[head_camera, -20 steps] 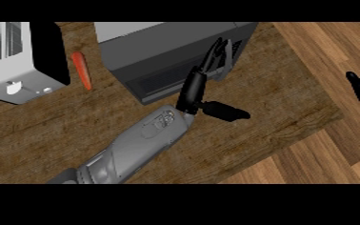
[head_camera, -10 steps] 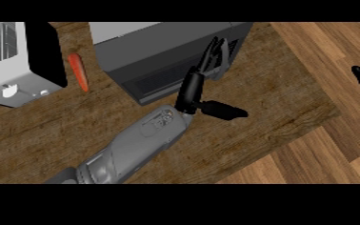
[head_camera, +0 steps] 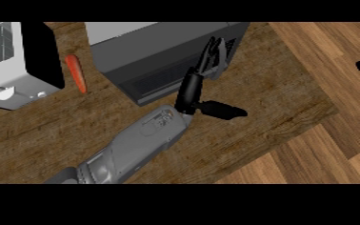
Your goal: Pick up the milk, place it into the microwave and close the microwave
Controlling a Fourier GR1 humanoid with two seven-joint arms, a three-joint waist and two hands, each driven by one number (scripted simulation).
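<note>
The dark grey microwave [head_camera: 162, 47] stands at the back of the wooden counter with its door closed flat against the front. My left hand [head_camera: 191, 89] comes in from the lower left. Its straight fingers [head_camera: 215, 57] lie against the right end of the microwave's front, and its thumb [head_camera: 224, 110] sticks out to the right over the counter. The hand is open and holds nothing. No milk shows anywhere in the head view. Only a black sliver of my right hand [head_camera: 357, 66] shows at the right edge, off the counter.
A white appliance [head_camera: 15, 71] with a black side stands at the far left. An orange carrot-like stick [head_camera: 76, 73] lies between it and the microwave. The counter's edge [head_camera: 295, 128] runs diagonally at the right, with wooden floor beyond.
The left hand stays against the microwave's front, almost unmoved. The right hand has slid further out past the right edge and slightly upward.
</note>
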